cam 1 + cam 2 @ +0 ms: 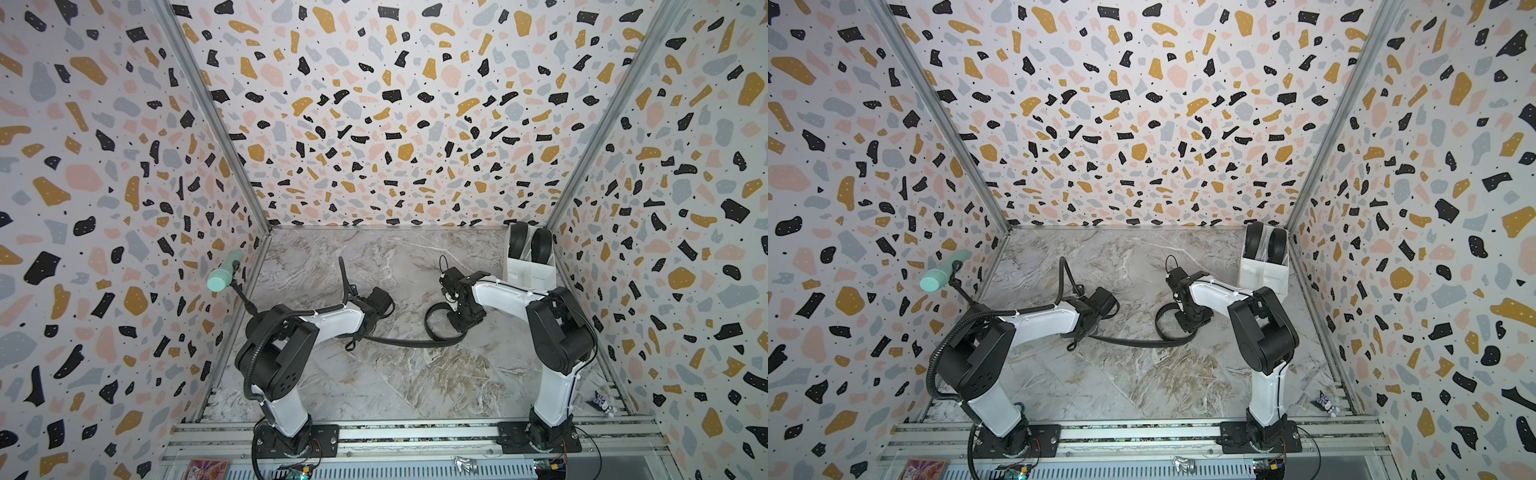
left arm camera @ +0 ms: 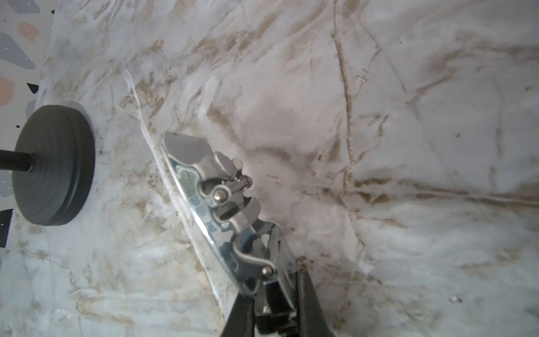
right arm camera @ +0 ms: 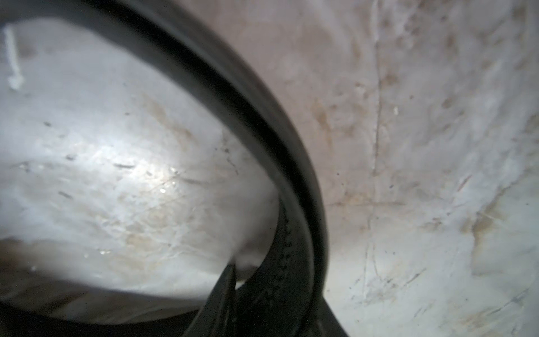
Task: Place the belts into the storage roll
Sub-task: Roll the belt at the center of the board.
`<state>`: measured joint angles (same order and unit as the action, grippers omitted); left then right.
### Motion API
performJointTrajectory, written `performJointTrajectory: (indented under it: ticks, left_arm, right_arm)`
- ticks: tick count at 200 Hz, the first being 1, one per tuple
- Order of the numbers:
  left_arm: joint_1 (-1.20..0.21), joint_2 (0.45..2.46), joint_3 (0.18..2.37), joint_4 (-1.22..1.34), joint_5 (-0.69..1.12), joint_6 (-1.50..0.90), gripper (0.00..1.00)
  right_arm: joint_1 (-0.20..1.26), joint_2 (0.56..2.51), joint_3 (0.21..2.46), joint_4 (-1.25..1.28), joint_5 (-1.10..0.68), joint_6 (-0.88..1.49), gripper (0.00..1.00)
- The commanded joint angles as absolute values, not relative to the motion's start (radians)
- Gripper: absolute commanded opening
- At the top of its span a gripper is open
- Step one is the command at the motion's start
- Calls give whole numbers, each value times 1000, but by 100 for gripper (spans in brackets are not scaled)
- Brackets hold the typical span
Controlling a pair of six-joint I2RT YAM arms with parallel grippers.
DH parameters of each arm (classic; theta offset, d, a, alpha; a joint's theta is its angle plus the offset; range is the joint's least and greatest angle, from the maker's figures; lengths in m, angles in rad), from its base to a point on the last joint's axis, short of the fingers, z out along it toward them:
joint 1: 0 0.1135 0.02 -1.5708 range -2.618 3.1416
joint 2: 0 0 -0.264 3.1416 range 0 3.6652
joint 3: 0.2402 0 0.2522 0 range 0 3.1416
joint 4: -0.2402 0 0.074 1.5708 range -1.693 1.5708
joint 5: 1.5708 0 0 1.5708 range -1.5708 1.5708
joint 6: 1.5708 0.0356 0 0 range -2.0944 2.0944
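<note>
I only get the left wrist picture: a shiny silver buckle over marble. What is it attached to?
Observer: A thin black belt that runs across the table to the right gripper.
Operator: Does that one hold it too?
Observer: The strap passes between its fingers and curls into a loop; clamped or not, I cannot tell.
Operator: Where will it end up?
Observer: Likely the white box in the far right corner, where two coiled belts already stand.

The white plastic divided storage box [image 1: 528,272] stands in the far right corner of the marble-look table [image 1: 374,386], two coiled black belts [image 1: 517,241] inside. A third long black belt [image 1: 407,343] stretches from the left gripper to the right one. A mint-green cylinder [image 1: 224,272] stands at the left edge.
</note>
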<state>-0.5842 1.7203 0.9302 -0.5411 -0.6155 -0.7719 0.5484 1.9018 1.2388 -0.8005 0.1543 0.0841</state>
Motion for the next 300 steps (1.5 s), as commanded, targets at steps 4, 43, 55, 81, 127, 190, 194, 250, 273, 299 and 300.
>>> performJointTrajectory:
  ticks: [4,43,55,81,127,190,194,250,273,299,300]
  left_arm:
    - [-535,1701,902,-593,-700,-732,0]
    - [-534,1734,994,-430,-674,-657,0]
    - [-534,1773,1047,-373,-675,-628,0]
    - [-534,1891,1201,-274,-609,-542,0]
    - [-559,2043,1362,-187,-334,-443,4]
    - [-570,1942,1309,-192,-204,-435,46]
    - [-567,1922,1293,-195,-211,-440,48]
    - [-534,1611,1031,-268,-275,-563,59]
    - [-534,1486,883,-264,-212,-615,63]
    - [-557,1347,714,-217,-102,-626,66]
    - [-559,1339,707,-214,-100,-625,66]
  right_arm:
    - [534,2012,1159,-859,206,66,28]
    - [609,1998,1141,-822,149,65,15]
    - [640,1987,1123,-808,126,73,13]
    - [729,1958,1093,-760,74,91,13]
    - [860,1976,1153,-703,3,148,13]
    - [914,2027,1231,-694,-42,164,15]
    - [914,2024,1228,-695,-45,164,16]
    - [914,2003,1209,-675,-67,163,17]
    - [914,1996,1206,-669,-69,159,17]
    - [913,1996,1203,-667,-66,155,17]
    - [913,1996,1202,-666,-66,155,17]
